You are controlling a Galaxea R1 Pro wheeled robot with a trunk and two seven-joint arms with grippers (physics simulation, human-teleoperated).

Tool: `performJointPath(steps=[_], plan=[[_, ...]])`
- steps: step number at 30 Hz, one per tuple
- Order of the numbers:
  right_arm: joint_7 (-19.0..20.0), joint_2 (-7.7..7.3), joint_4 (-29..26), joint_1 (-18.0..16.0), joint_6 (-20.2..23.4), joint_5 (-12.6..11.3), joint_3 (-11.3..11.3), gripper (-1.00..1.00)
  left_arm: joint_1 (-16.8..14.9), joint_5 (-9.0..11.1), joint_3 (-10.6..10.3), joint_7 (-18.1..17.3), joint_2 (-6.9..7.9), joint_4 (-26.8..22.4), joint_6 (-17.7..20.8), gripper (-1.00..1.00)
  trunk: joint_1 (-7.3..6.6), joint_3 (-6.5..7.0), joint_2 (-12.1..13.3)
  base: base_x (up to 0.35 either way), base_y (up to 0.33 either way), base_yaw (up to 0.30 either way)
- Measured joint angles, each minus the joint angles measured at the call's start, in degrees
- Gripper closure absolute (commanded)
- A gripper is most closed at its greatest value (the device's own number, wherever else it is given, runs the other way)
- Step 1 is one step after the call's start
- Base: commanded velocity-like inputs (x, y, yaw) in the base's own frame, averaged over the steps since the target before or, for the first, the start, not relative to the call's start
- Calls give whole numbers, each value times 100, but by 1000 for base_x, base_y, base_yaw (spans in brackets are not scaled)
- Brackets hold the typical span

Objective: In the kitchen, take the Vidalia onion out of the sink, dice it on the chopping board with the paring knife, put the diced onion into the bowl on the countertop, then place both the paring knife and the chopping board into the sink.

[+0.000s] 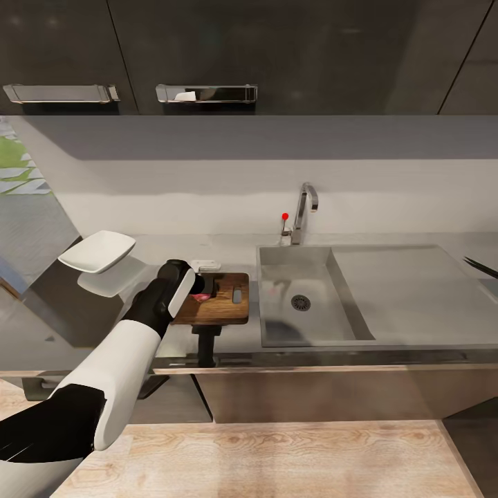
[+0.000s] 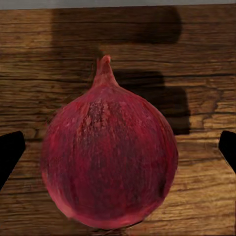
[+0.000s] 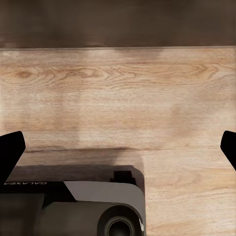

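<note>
The Vidalia onion (image 2: pixel 109 162), a pinkish-red bulb with its stem tip up, rests on the brown chopping board (image 2: pixel 44 64). My left gripper (image 2: pixel 118 150) is open around it, and both dark fingertips (image 2: pixel 10 153) stand clear of its sides. In the head view the left gripper (image 1: pixel 199 290) hangs over the left part of the chopping board (image 1: pixel 232 311), with the onion (image 1: pixel 201 297) just under it. The white bowl (image 1: pixel 97 250) sits on the countertop (image 1: pixel 83 325) to the left. To the right of the board is the sink (image 1: pixel 277 277). My right gripper (image 3: pixel 118 147) is open with nothing in it. Whether the paring knife is in view I cannot tell.
A chrome faucet (image 1: pixel 304 207) with a red dot stands behind the basin, and the flat drainboard (image 1: pixel 415 290) spreads to its right. A slim dark pointed thing (image 1: pixel 479 265) lies at the drainboard's far right. A small white object (image 1: pixel 205 264) sits behind the board. Dark wall cabinets (image 1: pixel 207 55) hang overhead.
</note>
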Motion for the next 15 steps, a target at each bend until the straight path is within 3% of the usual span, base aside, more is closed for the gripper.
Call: performJointPath(steps=[15], plan=[[-1,0,0,0,0,0,-3,-100,0,-1,0,0,0,-12,0,-100,0,0,0,0,0,0]])
